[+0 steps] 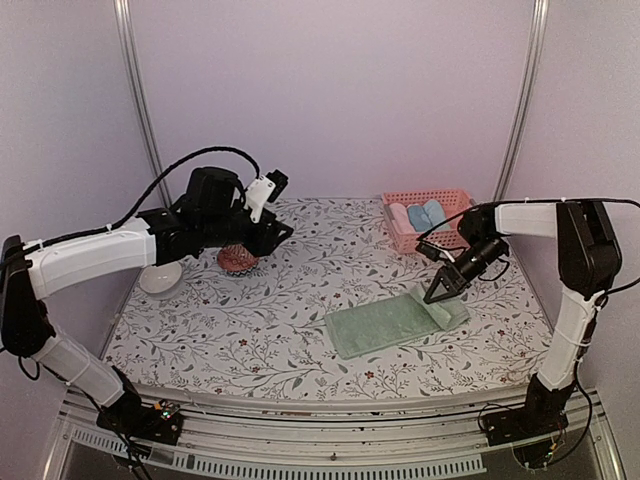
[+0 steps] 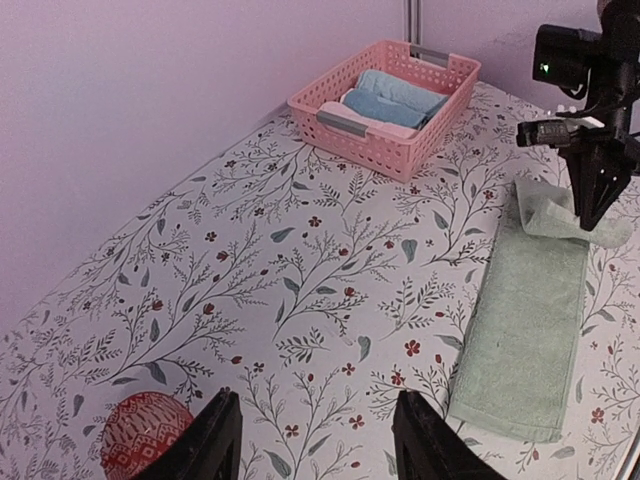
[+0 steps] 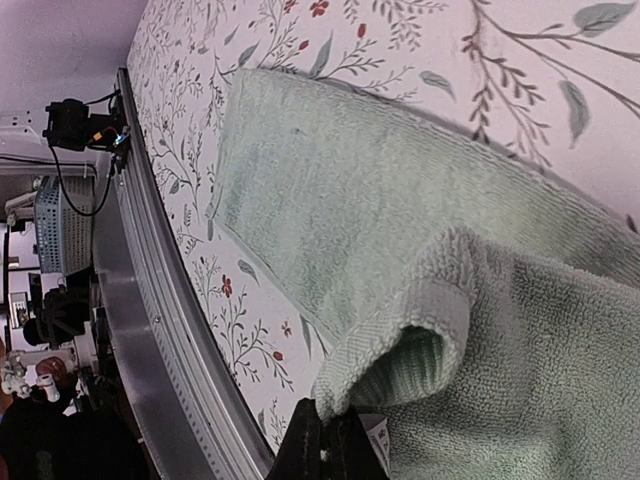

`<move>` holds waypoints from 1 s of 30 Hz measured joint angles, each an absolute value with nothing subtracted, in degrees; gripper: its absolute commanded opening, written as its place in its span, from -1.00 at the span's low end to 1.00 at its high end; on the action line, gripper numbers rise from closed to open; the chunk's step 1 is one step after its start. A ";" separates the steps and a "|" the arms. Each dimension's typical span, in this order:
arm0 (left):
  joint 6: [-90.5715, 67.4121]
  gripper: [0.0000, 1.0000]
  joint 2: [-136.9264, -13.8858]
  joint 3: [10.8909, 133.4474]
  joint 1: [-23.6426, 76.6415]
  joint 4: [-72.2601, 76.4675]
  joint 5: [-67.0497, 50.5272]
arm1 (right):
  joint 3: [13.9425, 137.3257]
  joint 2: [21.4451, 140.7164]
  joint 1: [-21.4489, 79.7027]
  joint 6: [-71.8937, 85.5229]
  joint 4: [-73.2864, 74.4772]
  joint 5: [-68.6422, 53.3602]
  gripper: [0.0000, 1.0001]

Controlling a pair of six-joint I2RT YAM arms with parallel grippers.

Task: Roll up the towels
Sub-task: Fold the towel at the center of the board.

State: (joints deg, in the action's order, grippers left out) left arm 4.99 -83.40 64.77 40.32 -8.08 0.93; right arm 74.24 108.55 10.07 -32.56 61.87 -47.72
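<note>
Right of centre in the top view, the green towel (image 1: 385, 325) lay flat on the bench (image 1: 250, 330). Its right end was folded over and pinched in the closed right end effector (image 1: 438, 294). Behind it stood a pink basket (image 1: 402, 238) holding rolled towels (image 1: 420, 214). At left, the left end effector (image 1: 280, 233) hovered with fingers spread, empty, above a red bowl (image 1: 238, 261), near a white bowl (image 1: 158, 281).
</note>
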 measured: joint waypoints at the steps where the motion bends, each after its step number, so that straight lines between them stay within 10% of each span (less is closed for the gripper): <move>1: 4.99 0.09 -83.46 64.77 40.32 -8.08 0.91 | 74.43 109.10 11.62 -32.38 61.78 -47.90 -0.94; 30: -20.69 -0.50 -90.48 53.19 48.97 -15.57 -7.84 | 85.12 117.23 23.09 -25.17 58.61 -53.01 -0.95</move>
